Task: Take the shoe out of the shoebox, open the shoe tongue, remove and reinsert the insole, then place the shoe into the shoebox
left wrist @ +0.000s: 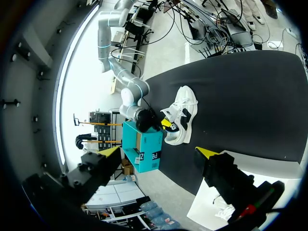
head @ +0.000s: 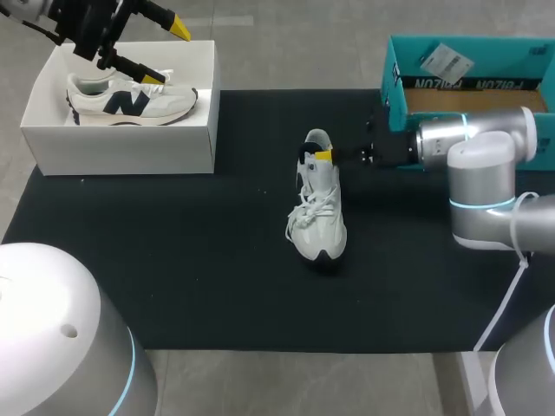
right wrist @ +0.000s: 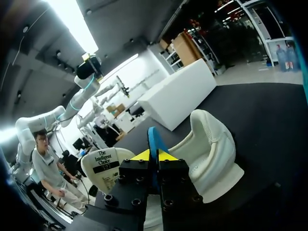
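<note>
one shoe [head: 317, 204] just ahead of right gripper [head: 323, 156], heel nearest, long axis crosswise; gripper clamped on insole [right wrist: 103, 167]; left gripper [head: 167, 53] apart, far off.

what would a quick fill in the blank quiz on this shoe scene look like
1. The white shoebox holds just ___ shoe.
2. The left gripper, above that shoebox, has its fingers ___.
3. The right gripper is shut on the ___ at the heel of the other shoe.
4. That other shoe lies on a mat coloured ___.

Missing words: one; open; insole; black.
</note>
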Available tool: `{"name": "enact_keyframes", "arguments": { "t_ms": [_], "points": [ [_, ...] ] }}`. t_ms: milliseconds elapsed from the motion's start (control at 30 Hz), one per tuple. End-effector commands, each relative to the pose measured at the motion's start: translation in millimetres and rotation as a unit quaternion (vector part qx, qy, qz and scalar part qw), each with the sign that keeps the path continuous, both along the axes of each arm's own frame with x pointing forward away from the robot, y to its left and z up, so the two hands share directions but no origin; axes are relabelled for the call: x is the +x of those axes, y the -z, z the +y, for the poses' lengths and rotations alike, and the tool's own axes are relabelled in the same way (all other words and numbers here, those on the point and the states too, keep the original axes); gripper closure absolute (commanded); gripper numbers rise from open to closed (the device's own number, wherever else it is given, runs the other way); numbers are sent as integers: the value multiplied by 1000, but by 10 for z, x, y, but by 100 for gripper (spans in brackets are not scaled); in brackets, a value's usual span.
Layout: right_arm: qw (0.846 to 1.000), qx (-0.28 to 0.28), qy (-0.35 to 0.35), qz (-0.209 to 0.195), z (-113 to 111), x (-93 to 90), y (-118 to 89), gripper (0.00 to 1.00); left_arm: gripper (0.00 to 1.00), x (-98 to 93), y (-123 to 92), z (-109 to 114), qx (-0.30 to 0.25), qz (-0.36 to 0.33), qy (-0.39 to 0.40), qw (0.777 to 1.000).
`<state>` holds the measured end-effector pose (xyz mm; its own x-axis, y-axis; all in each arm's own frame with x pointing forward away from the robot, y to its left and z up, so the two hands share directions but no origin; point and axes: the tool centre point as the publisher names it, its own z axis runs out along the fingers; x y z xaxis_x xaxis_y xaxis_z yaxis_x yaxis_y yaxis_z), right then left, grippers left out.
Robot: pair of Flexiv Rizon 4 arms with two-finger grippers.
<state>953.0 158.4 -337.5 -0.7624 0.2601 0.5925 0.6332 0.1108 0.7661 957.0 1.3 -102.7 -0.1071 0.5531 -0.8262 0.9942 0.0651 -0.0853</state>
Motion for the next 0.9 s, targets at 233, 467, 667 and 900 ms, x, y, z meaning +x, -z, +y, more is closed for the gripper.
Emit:
{"name": "enact_keyframes", "arguments": {
  "t_ms": [233,467,667,900],
  "points": [
    [1000,-18,0,-22,-61,183,-199,54,0,10,-4,1,2,0,1,1000],
    [1000,-23,-7,-19,-34,236,-183,100,0,10,-4,1,2,0,1,1000],
    [1000,-29,0,-1,-4,165,-129,100,0,10,-4,1,2,0,1,1000],
    [998,-44,5,38,19,7,-44,100,0,10,-4,1,2,0,1,1000]
  ]
}}
